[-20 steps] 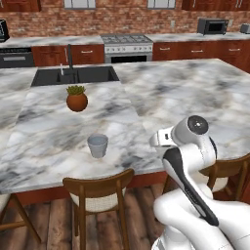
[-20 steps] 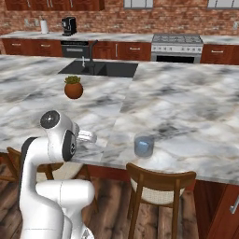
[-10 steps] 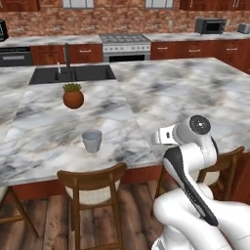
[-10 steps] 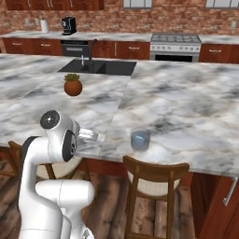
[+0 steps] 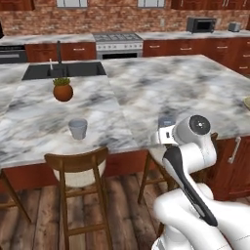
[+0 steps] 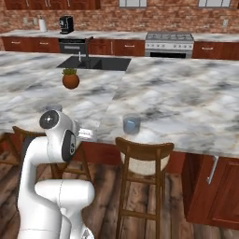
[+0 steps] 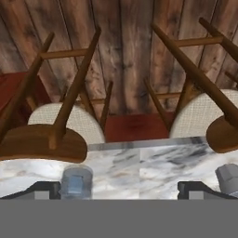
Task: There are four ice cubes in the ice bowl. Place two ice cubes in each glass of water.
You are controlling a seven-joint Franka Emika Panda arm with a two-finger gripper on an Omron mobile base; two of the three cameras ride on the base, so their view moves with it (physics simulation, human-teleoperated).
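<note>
Two grey-blue glasses of water stand near the front edge of the marble island. One glass (image 5: pixel 77 128) (image 6: pixel 131 124) (image 7: pixel 76 181) is in plain sight. The other glass (image 5: pixel 166 120) (image 6: pixel 53 108) (image 7: pixel 228 176) peeks out from behind my arm's upper joint. A yellowish sliver at the far right edge looks like the ice bowl (image 5: pixel 247 102). The ice cubes are out of view. My gripper (image 7: pixel 120 189) is open and holds nothing. It hangs over the counter's front edge between the two glasses, with its fingertips (image 7: pixel 44 189) wide apart.
An orange-brown pot with a green plant (image 5: pixel 63 91) (image 6: pixel 71 80) sits near the sink (image 5: pixel 63 71). Three wooden stools (image 5: pixel 78 166) (image 6: pixel 142 158) stand in front of the island. A stove and cabinets line the brick back wall.
The whole scene has slid left in both base views, so the base has moved right along the island. The second glass and the bowl's edge have come into view. The arm's pose is unchanged.
</note>
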